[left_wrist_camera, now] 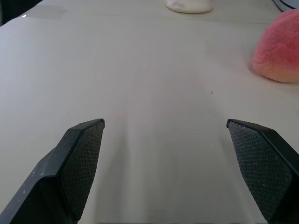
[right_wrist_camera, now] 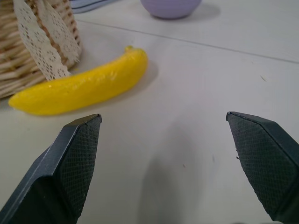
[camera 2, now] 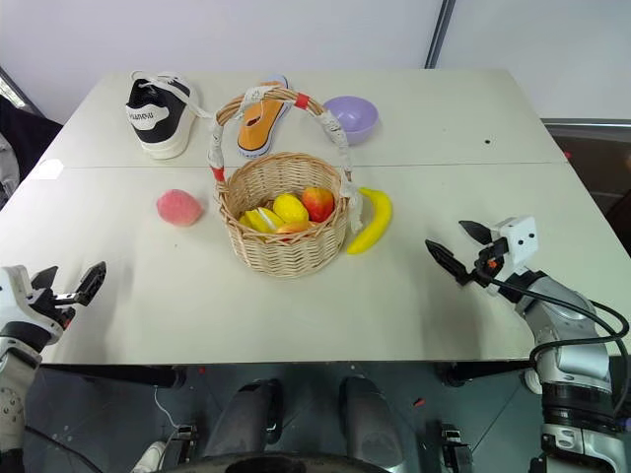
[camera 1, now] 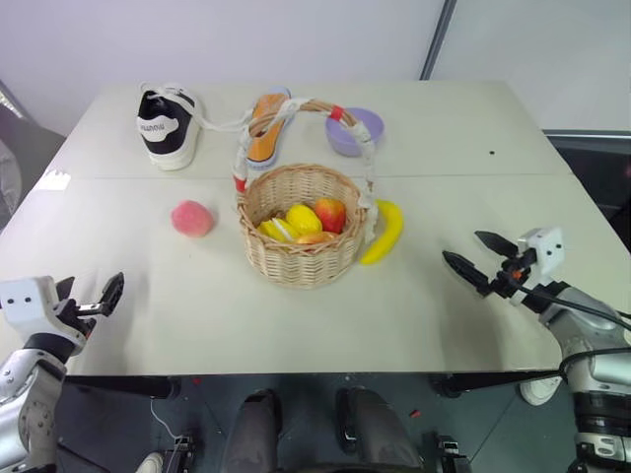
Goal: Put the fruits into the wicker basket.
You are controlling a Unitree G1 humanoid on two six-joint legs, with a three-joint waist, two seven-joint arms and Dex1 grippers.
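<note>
Nearest to us, our left gripper [camera 1: 94, 301] hangs at the near edge of the table [camera 1: 414, 325], its two black fingers spread wide apart with nothing between them; our right gripper [camera 1: 480, 258] is over the table to the right of the wicker basket [camera 1: 301, 258], fingers likewise wide apart and empty, pointing toward the basket. We take the basket as our landmark: it stands upright near the middle of the table, its tall handle wrapped in white and red bands. Inside it we see a yellow fruit [camera 1: 303, 218], a red-yellow fruit [camera 1: 330, 213] and an orange fruit [camera 1: 315, 237]. Just right of the basket lies the banana [camera 1: 384, 233], close against its wall. Left of the basket, apart from it, sits the pink peach [camera 1: 192, 218]. Beyond the basket lie an orange insole [camera 1: 266, 133], a lilac bowl [camera 1: 355, 131] and, further left, a black-and-white sneaker [camera 1: 166, 125].
</note>
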